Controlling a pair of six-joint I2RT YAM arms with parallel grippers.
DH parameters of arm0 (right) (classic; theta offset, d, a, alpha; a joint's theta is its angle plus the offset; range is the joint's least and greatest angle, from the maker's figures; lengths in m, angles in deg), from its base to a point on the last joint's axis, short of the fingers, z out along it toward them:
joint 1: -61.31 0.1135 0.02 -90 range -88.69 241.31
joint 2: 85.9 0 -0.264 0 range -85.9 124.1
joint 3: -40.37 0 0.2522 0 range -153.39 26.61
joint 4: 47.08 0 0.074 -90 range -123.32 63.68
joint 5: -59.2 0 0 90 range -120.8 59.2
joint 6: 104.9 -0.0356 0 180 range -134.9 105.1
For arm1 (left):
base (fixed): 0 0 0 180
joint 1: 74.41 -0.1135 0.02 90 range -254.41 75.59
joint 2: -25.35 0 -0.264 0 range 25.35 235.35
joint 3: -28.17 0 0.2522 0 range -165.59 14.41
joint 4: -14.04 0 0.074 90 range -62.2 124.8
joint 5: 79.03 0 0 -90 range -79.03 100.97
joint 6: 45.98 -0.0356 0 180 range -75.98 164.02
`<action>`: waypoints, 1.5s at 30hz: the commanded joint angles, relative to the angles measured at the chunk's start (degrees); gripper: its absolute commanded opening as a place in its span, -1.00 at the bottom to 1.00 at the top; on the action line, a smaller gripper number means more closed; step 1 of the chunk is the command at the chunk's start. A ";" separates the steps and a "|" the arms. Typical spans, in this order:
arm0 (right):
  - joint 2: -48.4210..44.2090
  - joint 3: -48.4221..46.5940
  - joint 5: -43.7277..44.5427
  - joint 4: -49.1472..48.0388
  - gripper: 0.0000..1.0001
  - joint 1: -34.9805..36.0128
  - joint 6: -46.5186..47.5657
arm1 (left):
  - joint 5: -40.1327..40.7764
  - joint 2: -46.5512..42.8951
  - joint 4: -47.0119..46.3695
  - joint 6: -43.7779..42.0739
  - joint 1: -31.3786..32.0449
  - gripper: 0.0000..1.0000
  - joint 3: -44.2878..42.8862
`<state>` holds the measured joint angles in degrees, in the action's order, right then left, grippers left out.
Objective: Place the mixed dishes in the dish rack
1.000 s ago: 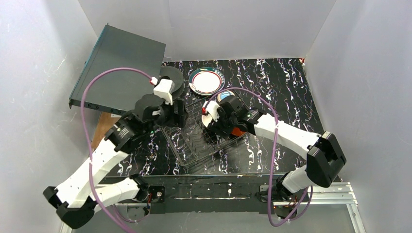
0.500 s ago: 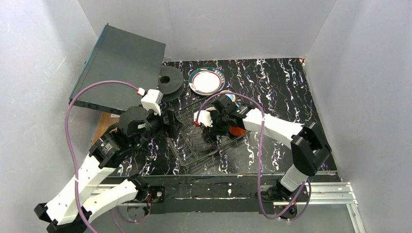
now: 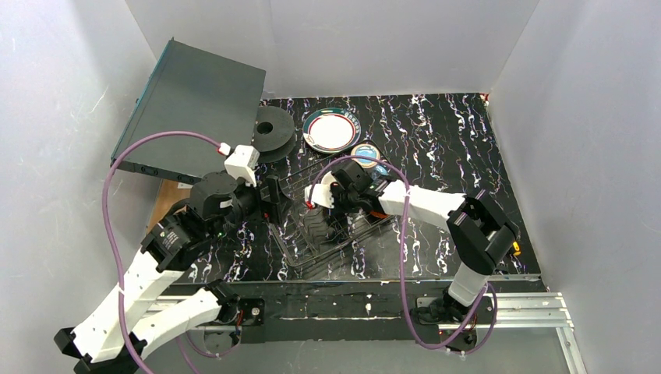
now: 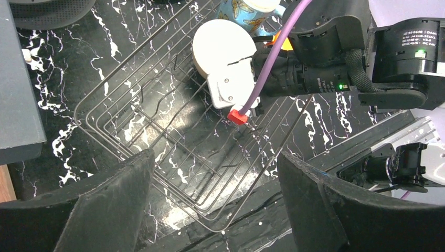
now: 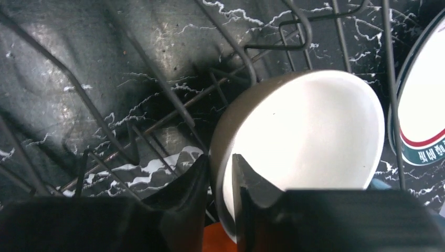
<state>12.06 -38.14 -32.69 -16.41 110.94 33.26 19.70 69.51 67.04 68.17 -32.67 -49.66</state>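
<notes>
The bowl (image 5: 304, 142), tipped on edge in the rack (image 3: 312, 234), was pinched at its rim by the right gripper (image 5: 220, 170); the left gripper (image 4: 216, 157) was held spread, empty.

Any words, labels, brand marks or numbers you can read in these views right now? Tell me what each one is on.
No text reads cleanly.
Black motor housing on the right arm: white printed label of several lines, too small to read with confidence.
Green-and-red rimmed plate: characters on the rim, upside down and cut off by the frame edge, unreadable.
Blue mug: butterfly pattern only, no words visible.
</notes>
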 commanded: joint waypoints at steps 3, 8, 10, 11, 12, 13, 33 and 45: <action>-0.83 3.01 -1.80 -8.95 -0.68 0.03 -5.48 | -1.77 2.46 -0.05 2.20 -0.26 0.74 0.00; -5.88 4.50 -8.02 -10.54 -0.97 -0.40 -13.51 | -2.99 4.35 -0.65 3.54 -0.33 0.77 -0.42; -7.98 4.75 -11.57 -10.88 -0.97 -1.42 -19.31 | -3.22 5.09 -1.18 4.14 -0.28 0.78 -0.32; -9.09 5.10 -13.61 -11.62 -0.97 -2.18 -22.19 | -3.34 5.46 -1.64 4.44 -0.33 0.78 -0.12; -10.12 5.42 -15.96 -12.36 -0.97 -2.78 -25.11 | -3.50 5.94 -2.19 4.89 -0.31 0.79 0.16; -11.01 5.84 -18.01 -13.44 -0.97 -3.32 -28.33 | -3.68 6.49 -3.02 5.44 -0.26 0.80 0.49; -20.92 23.07 -45.08 -57.19 -0.97 -15.39 -70.41 | -19.24 29.29 -10.12 35.61 -9.65 0.92 -3.30; -21.51 24.81 -48.52 -60.83 -0.97 -16.41 -70.13 | -28.30 35.30 -18.83 39.58 -9.67 0.96 -4.30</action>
<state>-6.57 -13.44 -77.91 -67.01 94.70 -36.70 -4.30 105.53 52.29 105.23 -42.40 -53.40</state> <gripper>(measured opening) 0.195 0.979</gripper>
